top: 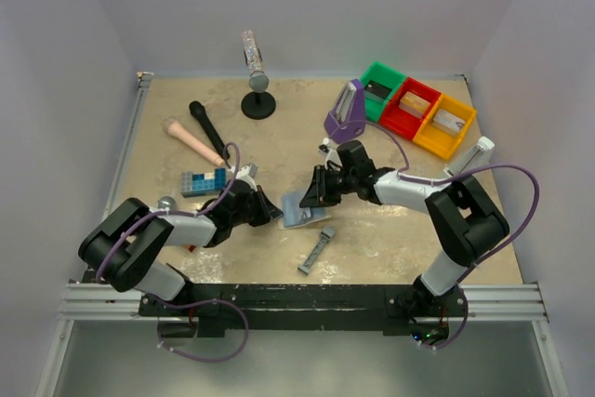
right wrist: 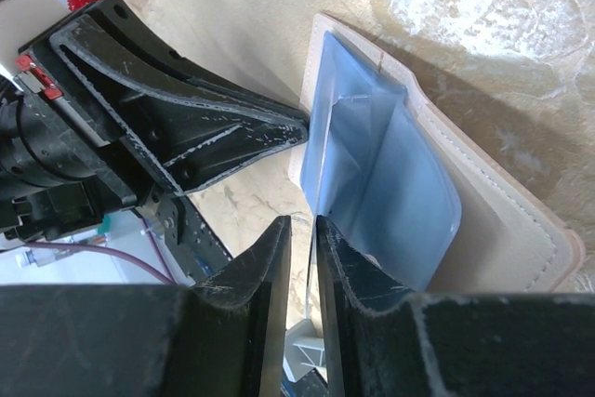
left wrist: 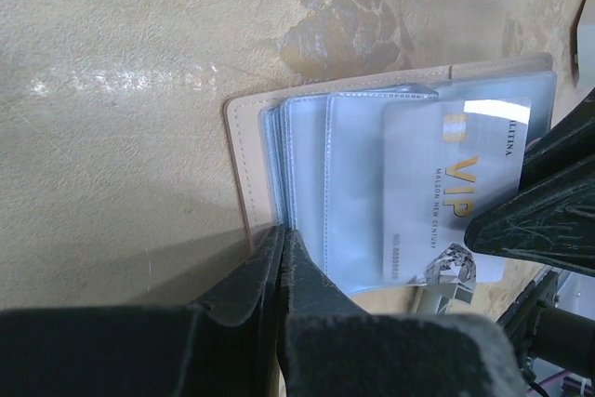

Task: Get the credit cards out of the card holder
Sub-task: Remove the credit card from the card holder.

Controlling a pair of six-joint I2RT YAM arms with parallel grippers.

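Observation:
The card holder lies open on the table between both arms, tan outside and pale blue inside. My left gripper is shut on the near edge of its pocket side. A silver-grey credit card printed "VIP" sticks partway out of a pocket. My right gripper stands around that card's free edge; the jaws are narrow, with a slim gap still beside the card. Its dark fingers show over the card in the left wrist view. No black cards show.
A blue studded brick lies left of the card holder, a grey metal bar just in front of it. Behind are a black microphone, a stand, a purple object and green, red and orange bins.

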